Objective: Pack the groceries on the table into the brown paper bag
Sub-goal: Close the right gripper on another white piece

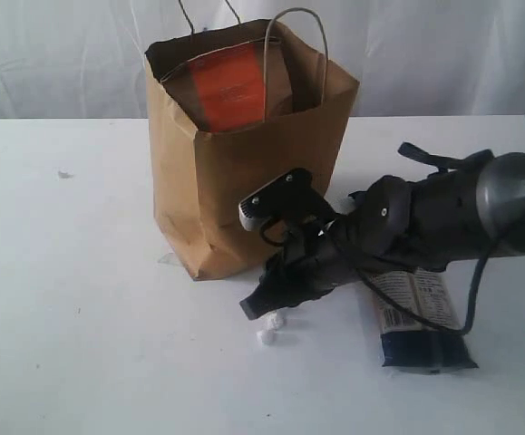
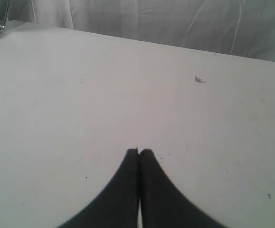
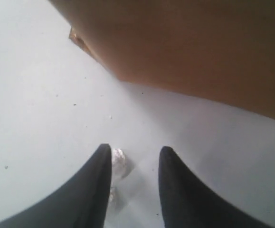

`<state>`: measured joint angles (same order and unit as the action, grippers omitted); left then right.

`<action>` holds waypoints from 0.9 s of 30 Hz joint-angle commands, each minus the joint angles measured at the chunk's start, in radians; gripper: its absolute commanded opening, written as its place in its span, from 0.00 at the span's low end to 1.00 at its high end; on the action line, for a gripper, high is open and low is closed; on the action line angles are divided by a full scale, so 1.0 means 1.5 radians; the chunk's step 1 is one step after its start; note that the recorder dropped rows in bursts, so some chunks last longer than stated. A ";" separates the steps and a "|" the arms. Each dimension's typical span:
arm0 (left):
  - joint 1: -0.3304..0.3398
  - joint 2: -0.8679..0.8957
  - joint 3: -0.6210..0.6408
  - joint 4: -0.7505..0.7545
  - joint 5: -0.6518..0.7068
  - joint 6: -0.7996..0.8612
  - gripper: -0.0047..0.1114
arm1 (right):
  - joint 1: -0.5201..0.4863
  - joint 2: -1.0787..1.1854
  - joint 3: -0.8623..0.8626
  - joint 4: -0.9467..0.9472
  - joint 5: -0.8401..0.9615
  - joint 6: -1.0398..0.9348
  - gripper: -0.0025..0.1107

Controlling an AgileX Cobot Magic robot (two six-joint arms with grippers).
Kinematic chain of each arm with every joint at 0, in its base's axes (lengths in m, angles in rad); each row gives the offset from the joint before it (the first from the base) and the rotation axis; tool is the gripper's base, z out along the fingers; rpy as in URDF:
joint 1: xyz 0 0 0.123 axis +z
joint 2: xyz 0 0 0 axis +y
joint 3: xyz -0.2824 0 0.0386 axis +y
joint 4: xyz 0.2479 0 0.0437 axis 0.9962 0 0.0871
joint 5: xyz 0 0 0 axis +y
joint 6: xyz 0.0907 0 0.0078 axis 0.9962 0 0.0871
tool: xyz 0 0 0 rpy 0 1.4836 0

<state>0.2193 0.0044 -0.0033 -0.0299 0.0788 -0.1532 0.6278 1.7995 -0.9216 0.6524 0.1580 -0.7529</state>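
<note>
The brown paper bag (image 1: 244, 181) stands upright and open near the middle of the table (image 1: 63, 317), closer to its far edge. Its cord handles (image 1: 294, 36) are raised. A brown pouch (image 1: 230, 88) with an orange label stands inside and shows above the rim. A long dark packet (image 1: 421, 335) lies flat toward the table's right near corner, partly under the right arm.

The right gripper (image 1: 257, 308) is low over the tabletop, just in front of the bag's near lower corner. In the right wrist view its jaws are partly open and hold nothing (image 3: 135, 152). Two small white things lie on the table, close by one of the fingers in the image. Whether they touch it cannot be judged at this blur.

The left gripper (image 2: 139, 152) has its jaws pressed together and empty, over bare tabletop. A small speck (image 2: 198, 79) lies well ahead of it.
</note>
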 commanded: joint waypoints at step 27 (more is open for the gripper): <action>-0.002 -0.003 0.002 0.002 -0.002 0.000 0.04 | 0.007 0.086 -0.055 0.038 0.067 -0.006 0.13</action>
<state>0.2193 0.0044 -0.0033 -0.0299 0.0788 -0.1532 0.6374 1.9280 -1.0034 0.7043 0.2531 -0.7529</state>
